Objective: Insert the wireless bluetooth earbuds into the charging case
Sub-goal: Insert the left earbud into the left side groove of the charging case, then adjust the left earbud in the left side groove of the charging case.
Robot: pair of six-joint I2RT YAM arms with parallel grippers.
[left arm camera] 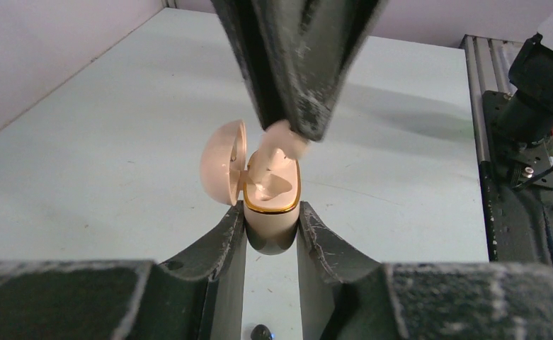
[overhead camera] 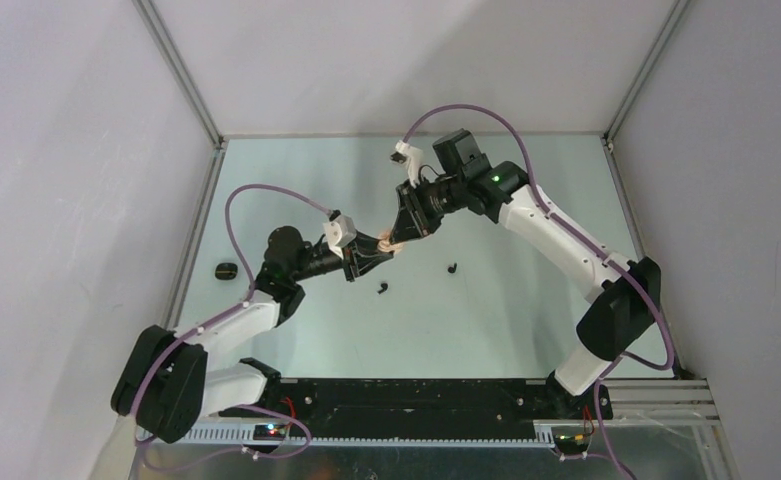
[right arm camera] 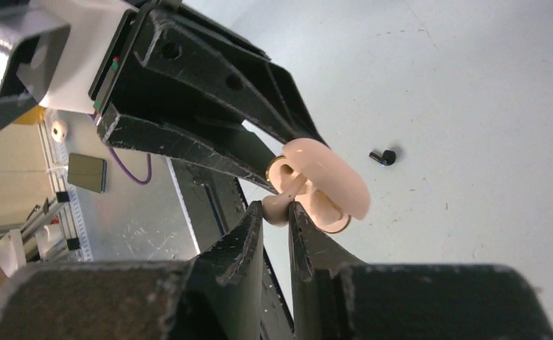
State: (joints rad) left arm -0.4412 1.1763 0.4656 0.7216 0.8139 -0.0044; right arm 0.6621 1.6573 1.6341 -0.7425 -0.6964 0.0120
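Note:
My left gripper (left arm camera: 272, 228) is shut on the base of a cream charging case (left arm camera: 272, 212) with a gold rim. It holds the case above the table, and the lid (left arm camera: 222, 170) hangs open to the left. My right gripper (right arm camera: 277, 210) is shut on a cream earbud (right arm camera: 274, 212), seen in the left wrist view as the cream earbud (left arm camera: 277, 145) with its stem reaching down into the case's open top. The two grippers meet at mid-table, the left gripper (overhead camera: 371, 258) below and the right gripper (overhead camera: 396, 238) above. Two black earbuds (overhead camera: 382, 290) (overhead camera: 452, 268) lie loose on the table.
A small black case (overhead camera: 227, 270) sits near the left wall of the table. One black earbud (right arm camera: 383, 156) lies on the surface beyond the held case, and another dark earbud (left arm camera: 261, 331) shows under the left gripper. White walls enclose the table on three sides.

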